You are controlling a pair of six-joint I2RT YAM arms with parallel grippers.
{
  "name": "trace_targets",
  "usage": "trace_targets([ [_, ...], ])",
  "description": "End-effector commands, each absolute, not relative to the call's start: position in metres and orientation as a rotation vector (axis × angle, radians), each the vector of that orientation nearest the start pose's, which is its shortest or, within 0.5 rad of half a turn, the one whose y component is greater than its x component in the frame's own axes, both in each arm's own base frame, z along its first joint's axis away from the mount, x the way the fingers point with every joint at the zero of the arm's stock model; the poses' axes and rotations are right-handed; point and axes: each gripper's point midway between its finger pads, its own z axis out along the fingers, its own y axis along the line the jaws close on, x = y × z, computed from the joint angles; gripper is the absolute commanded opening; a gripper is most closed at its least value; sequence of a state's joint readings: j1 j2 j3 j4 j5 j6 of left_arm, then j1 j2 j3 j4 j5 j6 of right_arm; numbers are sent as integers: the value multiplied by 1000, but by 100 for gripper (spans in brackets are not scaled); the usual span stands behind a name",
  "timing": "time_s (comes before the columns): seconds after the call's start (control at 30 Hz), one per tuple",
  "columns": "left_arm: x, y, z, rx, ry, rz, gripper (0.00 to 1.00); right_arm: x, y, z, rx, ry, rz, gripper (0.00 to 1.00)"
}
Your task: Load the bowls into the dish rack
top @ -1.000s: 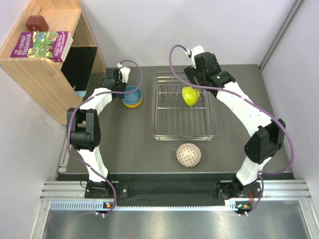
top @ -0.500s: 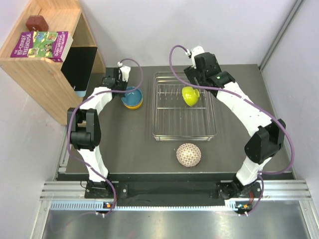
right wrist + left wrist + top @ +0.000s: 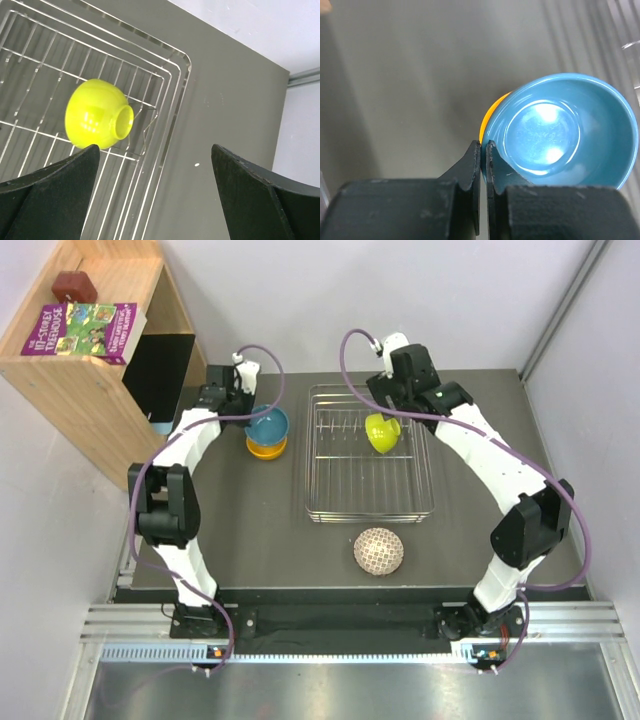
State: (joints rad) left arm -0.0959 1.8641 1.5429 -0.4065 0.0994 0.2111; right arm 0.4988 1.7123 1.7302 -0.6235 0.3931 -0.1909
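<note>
My left gripper (image 3: 249, 413) is shut on the rim of the blue bowl (image 3: 268, 424) and holds it tilted, just above the orange bowl (image 3: 265, 449). In the left wrist view the jaws (image 3: 483, 150) pinch the blue bowl's (image 3: 560, 130) near rim, and a sliver of the orange bowl (image 3: 489, 119) shows behind. The yellow-green bowl (image 3: 381, 432) lies on its side among the prongs at the back of the dish rack (image 3: 368, 502). My right gripper (image 3: 390, 408) hovers over it, open and empty (image 3: 155, 150); the yellow-green bowl (image 3: 97, 120) and the rack's rim (image 3: 183, 56) show below. The lattice bowl (image 3: 379, 551) sits upside down in front of the rack. The pinkish-red bowl is out of view.
A wooden shelf (image 3: 105, 390) stands at the table's back left, close to my left arm, with a book (image 3: 85, 328) and a red object (image 3: 74, 286) on top. Walls close off the back and right.
My left gripper has lifted the blue bowl off the orange bowl and drawn back a little. My right gripper has barely moved.
</note>
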Motion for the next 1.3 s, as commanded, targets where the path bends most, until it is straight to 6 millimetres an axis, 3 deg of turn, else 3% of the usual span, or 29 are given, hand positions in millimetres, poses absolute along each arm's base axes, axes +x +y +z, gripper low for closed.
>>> trace_targets([
  [0.0,505,-66,227,383,2100,-105,0,445,169,320,-471,1988,-114,93],
  [0.13,500,-68,246,373,2064,-122,0,439,186,329,-502,1978,1,93],
  [0.37,489,-71,261,365,2057,-153,0,434,216,345,-541,1957,200,93],
  [0.63,466,-103,308,415,1919,-319,0,415,261,377,-597,1885,566,94],
  [0.9,445,-150,322,538,1835,-393,0,380,308,360,-727,1906,997,94],
  [1.03,440,-163,329,565,1804,-405,0,367,316,353,-754,1908,1168,94],
  [1.27,432,-179,341,588,1764,-442,0,364,312,344,-698,1911,1485,93],
])
